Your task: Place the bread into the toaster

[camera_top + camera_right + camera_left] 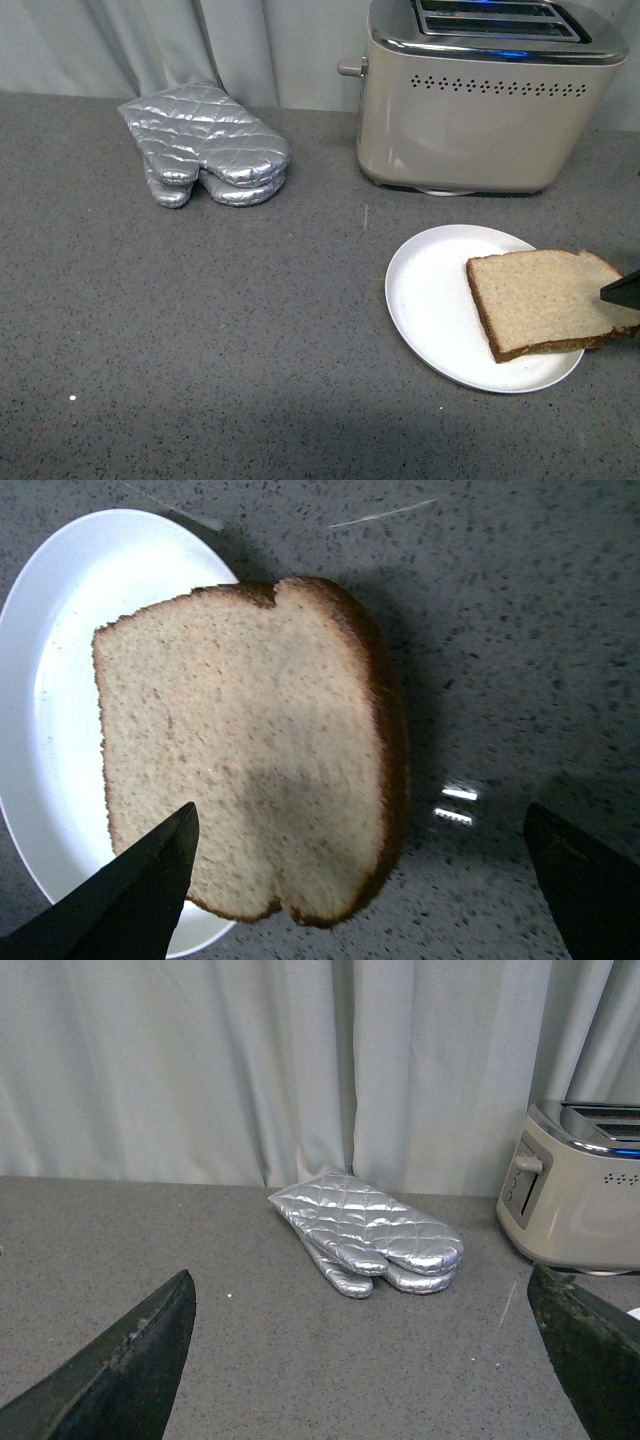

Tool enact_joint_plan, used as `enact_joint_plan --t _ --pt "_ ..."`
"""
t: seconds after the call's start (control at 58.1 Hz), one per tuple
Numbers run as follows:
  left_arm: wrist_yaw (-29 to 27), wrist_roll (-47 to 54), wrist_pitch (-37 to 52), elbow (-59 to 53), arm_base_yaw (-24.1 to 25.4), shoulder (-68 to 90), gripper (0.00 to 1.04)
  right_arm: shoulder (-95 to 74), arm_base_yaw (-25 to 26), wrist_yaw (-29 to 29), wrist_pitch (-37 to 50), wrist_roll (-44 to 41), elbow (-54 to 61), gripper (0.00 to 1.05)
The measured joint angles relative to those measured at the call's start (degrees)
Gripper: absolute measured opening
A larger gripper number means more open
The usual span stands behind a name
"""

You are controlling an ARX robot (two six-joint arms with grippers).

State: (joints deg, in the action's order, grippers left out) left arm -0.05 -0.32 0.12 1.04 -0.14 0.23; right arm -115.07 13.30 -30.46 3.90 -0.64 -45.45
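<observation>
Seeing bread (250, 750) overhanging white plate (50, 680), beneath my right gripper (360, 815); fingers (140, 900) spread wide, straddling crust edge, holding nothing; contact probably none, hard to tell.

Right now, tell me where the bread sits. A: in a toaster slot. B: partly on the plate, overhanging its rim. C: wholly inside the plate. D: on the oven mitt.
B: the bread lies partly on the white plate, its crust end jutting past the rim over the counter.
</observation>
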Motion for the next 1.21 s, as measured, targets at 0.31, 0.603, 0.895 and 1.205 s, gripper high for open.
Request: enact_joint_plan --t 0.31,0.603,0.895,1.205 --pt "0.00 0.02 0.00 0.00 0.00 0.00 0.98 -5.09 -3.56 -0.98 3.10 6.58 -3.82 0.77" --pt "0.00 0.02 0.00 0.00 0.00 0.00 0.98 -3.48 -3.30 -0.59 0.96 9.03 -4.70 0.21" --pt "0.00 0.02 0.00 0.00 0.00 0.00 0.98 13.60 -3.69 -2.36 -4.72 22.12 -1.44 0.02" --pt "-0.02 0.02 0.00 0.00 0.00 0.00 0.98 37.24 -12.13 13.92 -10.54 55.08 -3.98 0.02"
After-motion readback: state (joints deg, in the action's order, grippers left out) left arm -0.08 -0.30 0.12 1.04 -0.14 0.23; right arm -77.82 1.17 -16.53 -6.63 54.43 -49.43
